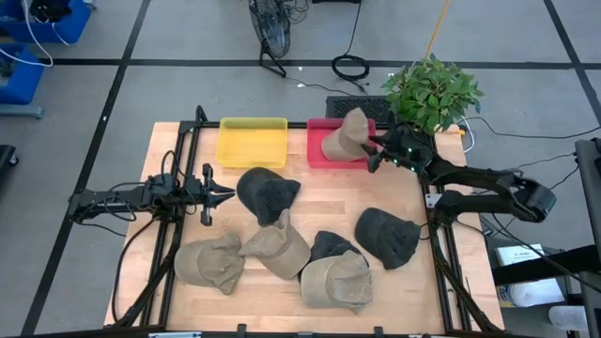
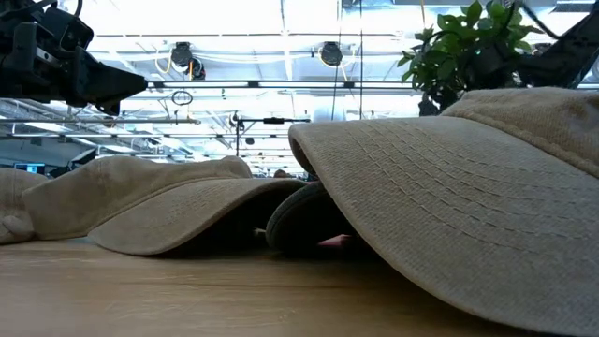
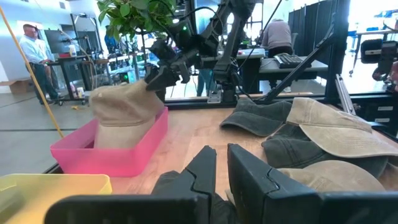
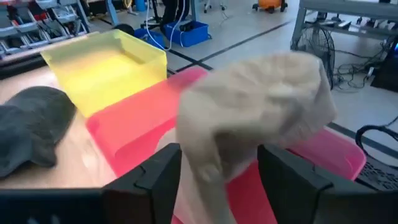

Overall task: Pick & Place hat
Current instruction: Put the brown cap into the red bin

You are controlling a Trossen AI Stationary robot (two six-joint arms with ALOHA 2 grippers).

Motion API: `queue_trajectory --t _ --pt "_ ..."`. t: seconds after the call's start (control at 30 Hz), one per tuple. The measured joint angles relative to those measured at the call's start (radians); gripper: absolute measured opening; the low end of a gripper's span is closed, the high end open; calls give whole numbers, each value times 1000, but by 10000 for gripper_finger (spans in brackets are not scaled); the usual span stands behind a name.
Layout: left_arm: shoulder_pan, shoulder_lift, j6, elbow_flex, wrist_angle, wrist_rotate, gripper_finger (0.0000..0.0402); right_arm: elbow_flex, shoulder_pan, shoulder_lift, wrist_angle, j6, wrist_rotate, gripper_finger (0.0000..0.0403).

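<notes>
A tan hat point(image 1: 346, 134) stands in the pink bin point(image 1: 319, 155) at the table's far edge. It also shows in the left wrist view point(image 3: 121, 115) and the right wrist view point(image 4: 261, 106). My right gripper point(image 1: 374, 150) is at the hat's right side, half open and opening. My left gripper point(image 1: 225, 194) hangs over the table's left part, level, pointing right. Its fingers point(image 3: 205, 171) are nearly together and hold nothing. My right gripper is letting go of the tan hat's bunched cloth point(image 4: 211, 149) between its two fingers, at the upper part of the crown on its right side point(image 3: 149, 84). The fingers come from the table's right, slanting down. The hat stands upright, its lower part inside the pink bin point(image 3: 124, 155).
A yellow bin point(image 1: 252, 141) stands left of the pink one. Several hats lie on the table: dark ones point(image 1: 267, 194) point(image 1: 387, 235) and tan ones point(image 1: 211, 260) point(image 1: 279, 246) point(image 1: 336, 280). A potted plant point(image 1: 432, 91) stands at the far right corner.
</notes>
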Motion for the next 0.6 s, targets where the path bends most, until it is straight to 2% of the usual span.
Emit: queue_trajectory --t 0.2,0.33,0.47,0.6 --pt "0 0 0 0 0 0 49 0 109 -105 -40 -31 16 197" --pt "0 0 0 0 0 0 49 2 250 -144 -49 -69 152 178" --pt "0 0 0 0 0 0 49 45 402 -131 -98 -99 277 140" --pt "0 0 0 0 0 0 49 121 523 -72 -189 -100 382 79"
